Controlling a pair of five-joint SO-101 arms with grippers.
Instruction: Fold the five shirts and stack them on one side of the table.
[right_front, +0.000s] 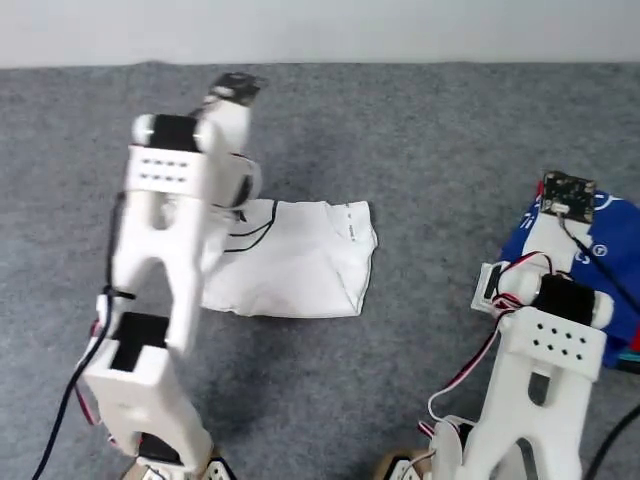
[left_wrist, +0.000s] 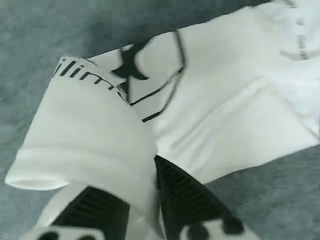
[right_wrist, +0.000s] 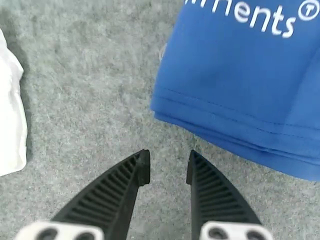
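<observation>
— Left pincer (left_wrist: 152, 172) clamped on the white shirt's (right_front: 300, 260) edge, mid-counter (right_front: 430, 140); fold part done.
— Your right pincer (right_wrist: 167, 167): slightly apart, empty, just beside the folded blue shirt (right_front: 620, 235) at the counter's side. You've this white one to finish and stack, I'd judge.

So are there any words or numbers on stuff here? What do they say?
On the blue shirt: white letters, cut off at the picture's edge, so no whole word reads.
On the white shirt: black letters near a fold, partly hidden, with only "ilim" readable.
</observation>
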